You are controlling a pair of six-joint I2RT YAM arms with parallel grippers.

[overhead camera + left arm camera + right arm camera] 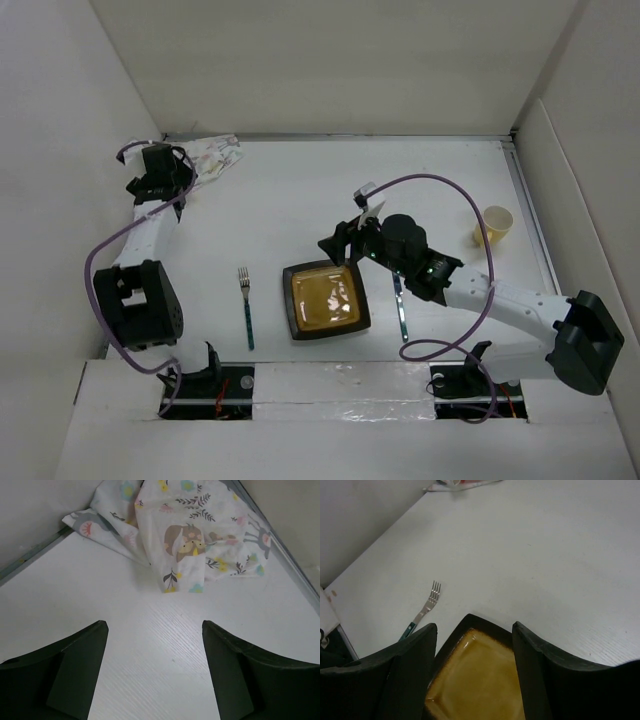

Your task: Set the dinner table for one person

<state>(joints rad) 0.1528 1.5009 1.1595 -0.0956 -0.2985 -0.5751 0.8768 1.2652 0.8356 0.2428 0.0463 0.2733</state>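
Overall, the worktop was seen as a broad white matte surface closed in by white walls, spread beneath both arms. A square dark plate with an amber glazed centre was laid close to the near edge, roughly midway across. A fork with a teal handle was set to the left of it, apart from it, tines pointed to the far side. A second utensil was laid just right of the plate, partly hidden by the right arm, so its kind could not be told. A yellow cup was seen toward the right side, well apart from the plate. A patterned cloth was bunched in the far left corner. The left end effector was held over bare worktop near the cloth, its fingers spread apart with nothing between them. The right end effector was held at the plate's far rim, fingers likewise spread; it was well above the plate, not touching it.
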